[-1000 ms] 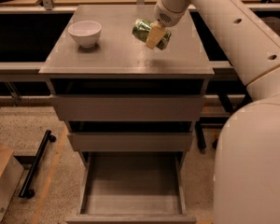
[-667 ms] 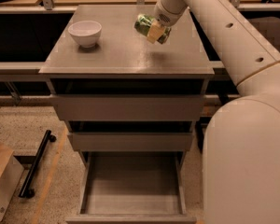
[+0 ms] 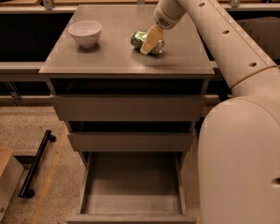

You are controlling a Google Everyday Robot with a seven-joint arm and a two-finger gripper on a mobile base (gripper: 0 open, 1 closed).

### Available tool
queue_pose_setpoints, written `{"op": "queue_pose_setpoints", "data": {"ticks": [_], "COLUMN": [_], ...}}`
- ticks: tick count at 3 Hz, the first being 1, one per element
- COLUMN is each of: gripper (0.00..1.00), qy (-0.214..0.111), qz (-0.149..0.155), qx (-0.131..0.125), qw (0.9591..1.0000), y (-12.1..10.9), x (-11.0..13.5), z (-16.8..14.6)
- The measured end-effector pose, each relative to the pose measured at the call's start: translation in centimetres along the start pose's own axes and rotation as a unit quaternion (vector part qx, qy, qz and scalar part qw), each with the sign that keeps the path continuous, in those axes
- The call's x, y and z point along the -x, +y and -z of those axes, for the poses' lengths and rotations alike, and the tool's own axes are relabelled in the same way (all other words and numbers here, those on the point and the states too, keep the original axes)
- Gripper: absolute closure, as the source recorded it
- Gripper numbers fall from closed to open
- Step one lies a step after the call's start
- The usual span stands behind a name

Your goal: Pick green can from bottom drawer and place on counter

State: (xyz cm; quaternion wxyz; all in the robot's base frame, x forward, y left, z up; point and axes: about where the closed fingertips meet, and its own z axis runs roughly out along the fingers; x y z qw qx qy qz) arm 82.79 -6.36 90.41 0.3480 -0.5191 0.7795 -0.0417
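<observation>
The green can [image 3: 139,38] lies on its side on the grey counter [image 3: 116,57], right of centre. My gripper [image 3: 148,44] reaches down from the upper right and is open at the can, with one cream finger [image 3: 147,39] across its front. The can rests on the counter top. The bottom drawer [image 3: 130,188] is pulled open below, and its grey floor is bare.
A white bowl [image 3: 85,33] stands on the counter's left side. Two shallower drawers sit slightly open above the bottom one. My arm and body [image 3: 242,162] fill the right side. A black bar [image 3: 35,164] and a cardboard box [image 3: 0,183] lie on the floor at left.
My gripper has opened and let go of the can, which has gone from above the counter to its surface. The can now lies flat on its side.
</observation>
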Motion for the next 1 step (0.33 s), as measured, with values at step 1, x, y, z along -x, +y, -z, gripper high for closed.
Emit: {"op": "queue_pose_setpoints", "data": {"ticks": [1], "gripper": [0.0], "qy": [0.0], "qz": [0.0], "qx": [0.0], "qw": [1.0], "y": [0.01], "x": [0.0], "z": [-0.01]}}
